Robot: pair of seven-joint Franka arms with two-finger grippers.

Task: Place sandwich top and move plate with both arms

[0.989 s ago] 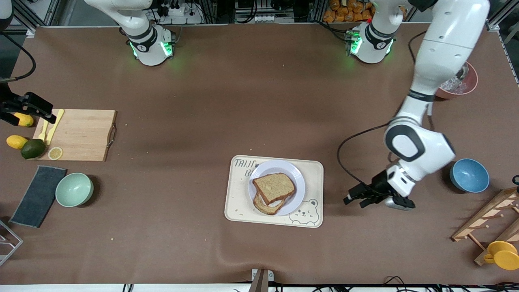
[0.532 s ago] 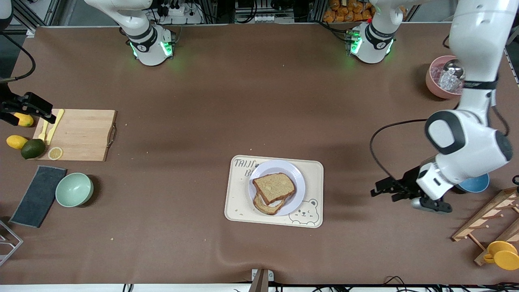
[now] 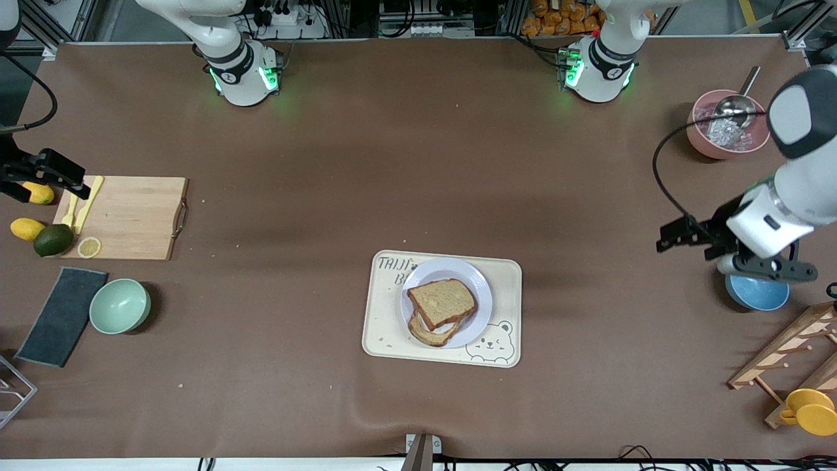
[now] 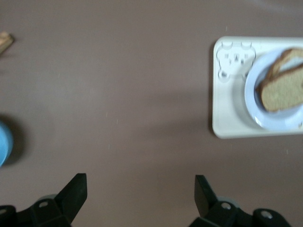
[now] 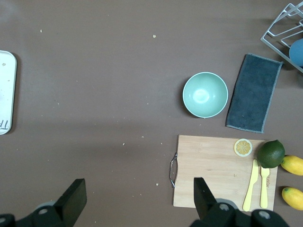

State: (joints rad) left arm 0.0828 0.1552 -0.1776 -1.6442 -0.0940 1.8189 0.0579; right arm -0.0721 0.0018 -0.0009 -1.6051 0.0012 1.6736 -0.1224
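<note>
The sandwich top, a plain brown slice, lies askew on a lower slice on the pale plate. The plate sits on a cream bear-printed tray. My left gripper hangs open and empty over bare table between the tray and a blue bowl. In the left wrist view, the left gripper has wide-apart fingers, with the sandwich top, plate and tray well off from them. My right gripper waits open over the cutting board's edge; the right wrist view shows this right gripper empty.
At the left arm's end stand a pink bowl with a metal scoop, a wooden rack and a yellow cup. At the right arm's end are a green bowl, grey cloth, lime and lemons.
The left arm has swung away from the tray toward its own end of the table, its gripper still open. The right arm, bread and plate have not moved.
</note>
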